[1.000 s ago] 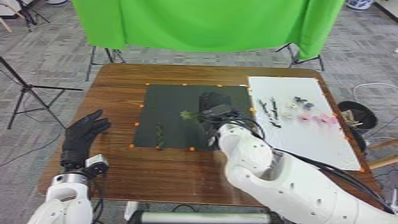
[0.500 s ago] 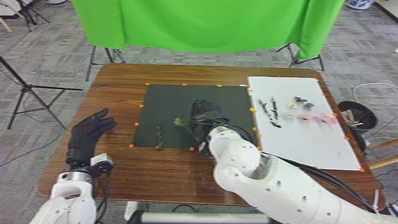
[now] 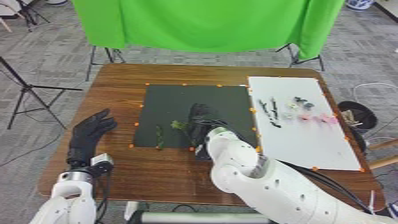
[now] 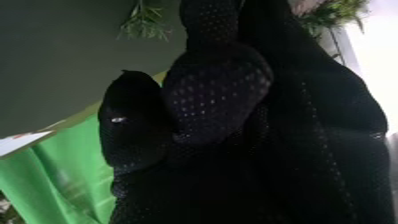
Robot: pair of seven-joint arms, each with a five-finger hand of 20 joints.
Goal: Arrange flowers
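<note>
1 green sprig (image 3: pixel 179 125) is just left of the right hand (image 3: pixel 202 114); spread or clamped, I cannot tell.

Lab-like room: tripod (image 3: pixel 28 87), green backdrop (image 3: pixel 209 25)

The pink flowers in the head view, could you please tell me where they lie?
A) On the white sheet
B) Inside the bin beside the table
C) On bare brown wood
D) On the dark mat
A: the pink flowers lie on the white sheet, right of the dark mat.
</note>
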